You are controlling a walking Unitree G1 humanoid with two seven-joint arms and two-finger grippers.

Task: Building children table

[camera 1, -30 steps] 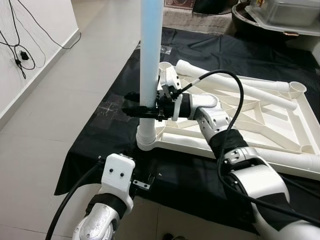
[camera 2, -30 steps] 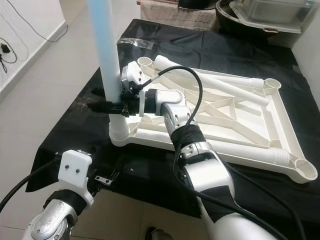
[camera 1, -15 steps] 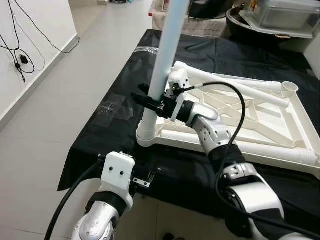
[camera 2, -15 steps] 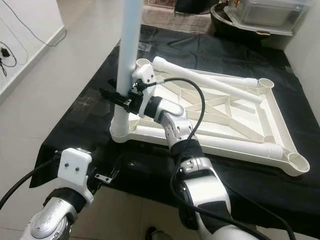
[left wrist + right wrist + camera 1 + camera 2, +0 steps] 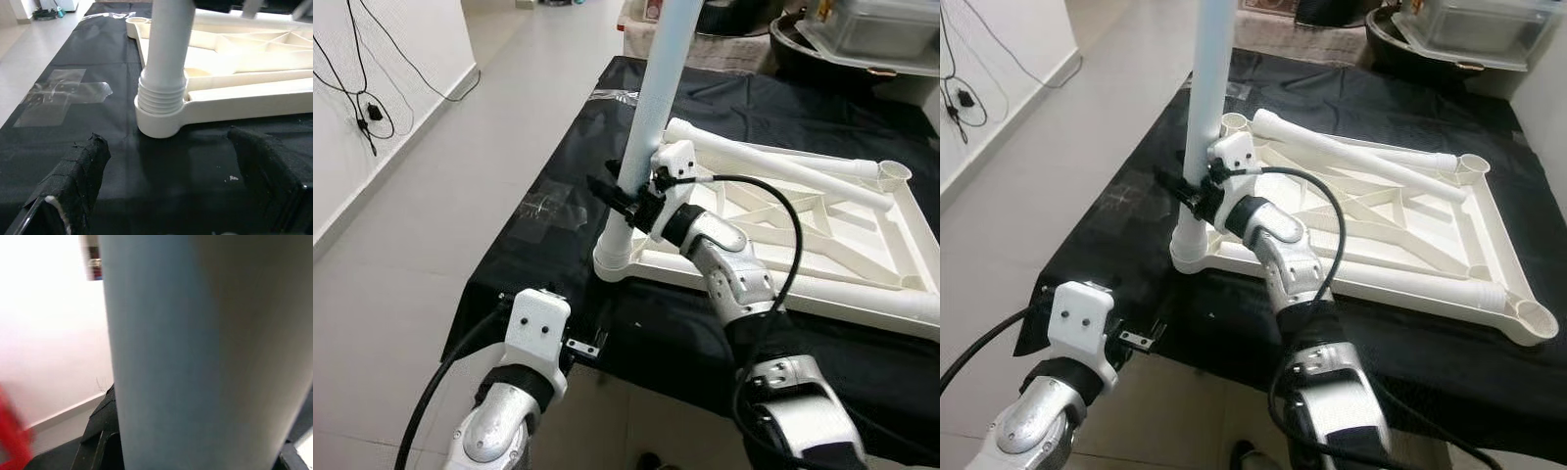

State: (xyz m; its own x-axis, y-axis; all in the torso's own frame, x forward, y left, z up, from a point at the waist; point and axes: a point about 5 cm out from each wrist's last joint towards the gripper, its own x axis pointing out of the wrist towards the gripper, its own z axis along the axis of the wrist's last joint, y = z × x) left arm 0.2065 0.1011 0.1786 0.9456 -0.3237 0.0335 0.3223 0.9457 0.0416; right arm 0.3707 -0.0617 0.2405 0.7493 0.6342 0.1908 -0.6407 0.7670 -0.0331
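Observation:
The white children's table top (image 5: 773, 294) lies upside down on a black cloth. A pale blue-white leg (image 5: 653, 98) stands in its near-left corner socket (image 5: 614, 266), leaning a little to the right. My right gripper (image 5: 625, 201) is shut on this leg just above the socket; the right wrist view shows the leg (image 5: 195, 352) close up. My left gripper (image 5: 171, 176) hovers low at the cloth's front edge, open, with the socket (image 5: 159, 120) ahead between its fingers (image 5: 73, 181). Three loose legs (image 5: 773, 166) lie across the underside.
A patch of clear tape (image 5: 548, 206) sticks to the cloth left of the socket. Bare tiled floor (image 5: 411, 215) runs along the left, with cables on the wall (image 5: 362, 108). A dark basin and a plastic box (image 5: 862, 39) stand at the back right.
The head camera has shifted. The standing leg has tipped from upright to leaning right, and my right gripper has gone right with it, still holding. The left arm stays low.

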